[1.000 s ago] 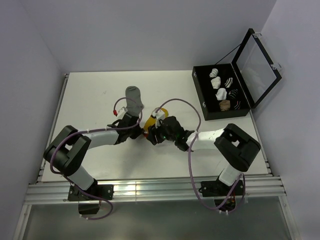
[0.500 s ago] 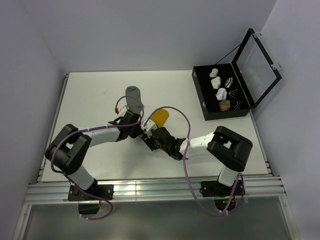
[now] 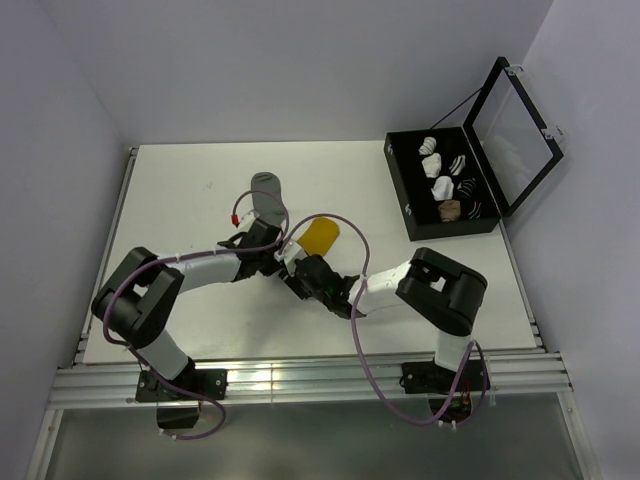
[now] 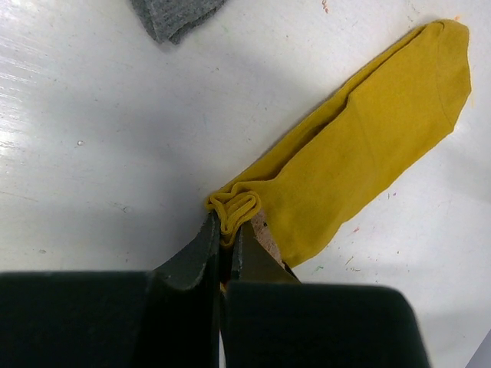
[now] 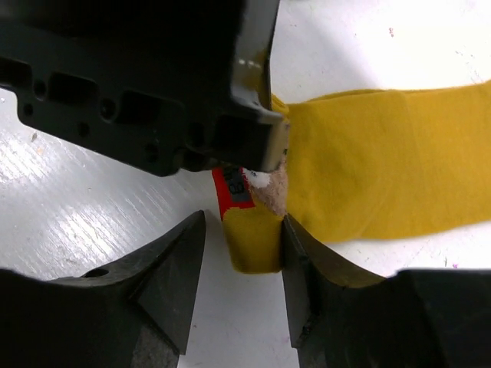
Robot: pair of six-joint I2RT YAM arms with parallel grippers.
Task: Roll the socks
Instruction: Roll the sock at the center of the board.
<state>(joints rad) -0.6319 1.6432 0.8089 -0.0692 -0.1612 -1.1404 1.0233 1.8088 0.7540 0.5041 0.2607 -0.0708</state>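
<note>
Both arms reach in from the near edge and meet around the middle of the white worktop (image 3: 180, 200). Left pincer (image 4: 226, 230) is pinched tight on the rolled-up near end of the mustard-yellow sock (image 4: 360, 153); a small yellow fold bulges out just past its tips. Right pincer (image 5: 242, 253) sits just beside it, jaws partway apart, straddling a loose yellow corner of the same sock with the red mark (image 5: 230, 192) right above it. The right-hand finger looks to touch the cloth and the other stands off (so not clamped).

From the pinched end the rest of the yellow sock lies flat, running off toward 1 o'clock in the top view. The grey sock (image 3: 268, 195) lies flat too, at about 11 o'clock from the yellow one, apart from it and partly under the left arm.

Farther off, at 2 o'clock on the worktop, is an open black box (image 3: 397, 190) holding sock bundles (image 3: 447, 185), lid (image 3: 515, 120) tilted up.
</note>
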